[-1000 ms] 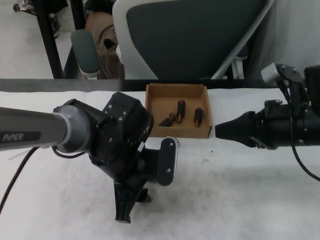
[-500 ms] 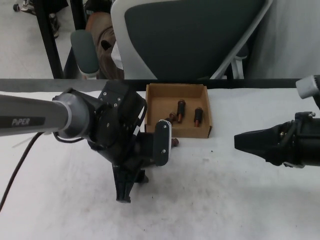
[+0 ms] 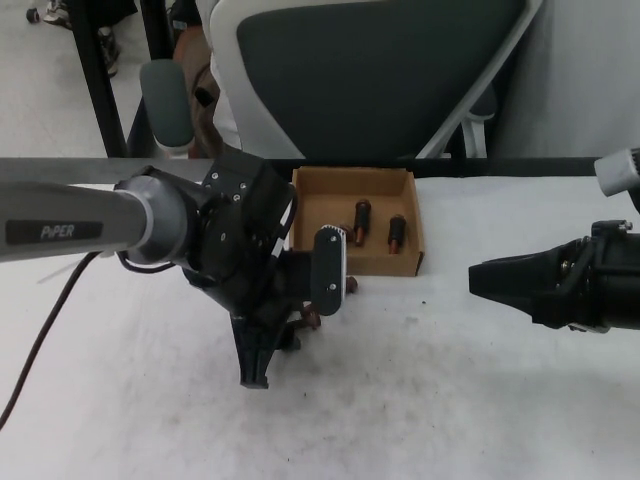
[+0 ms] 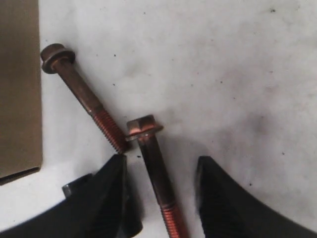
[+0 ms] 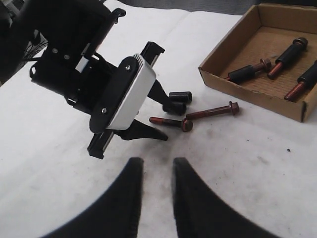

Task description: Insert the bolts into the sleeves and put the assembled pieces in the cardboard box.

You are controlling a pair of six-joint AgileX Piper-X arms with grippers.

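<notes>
Two copper bolts lie on the white bench beside the cardboard box point(image 3: 356, 264). My left gripper point(image 4: 161, 166) is open and points down, with one bolt point(image 4: 151, 158) lying between its fingers. The other bolt point(image 4: 81, 94) lies slantwise just beyond, near the box wall point(image 4: 19, 84). In the right wrist view two black sleeves point(image 5: 177, 101) lie by the left gripper point(image 5: 163, 114), next to both bolts point(image 5: 212, 111). Three assembled pieces point(image 5: 290, 52) lie inside the box point(image 5: 247, 96). My right gripper point(image 5: 157, 161) hovers at the right, slightly open, holding nothing.
The right arm point(image 3: 560, 285) lies level above the bench's right side. An office chair point(image 3: 370, 70) stands behind the bench's far edge. A cable point(image 3: 40, 340) trails off the left arm across open white surface at the left.
The left gripper has shifted toward the loose bolts and now straddles one. The right arm drew back to the right a second ago and has held still since.
</notes>
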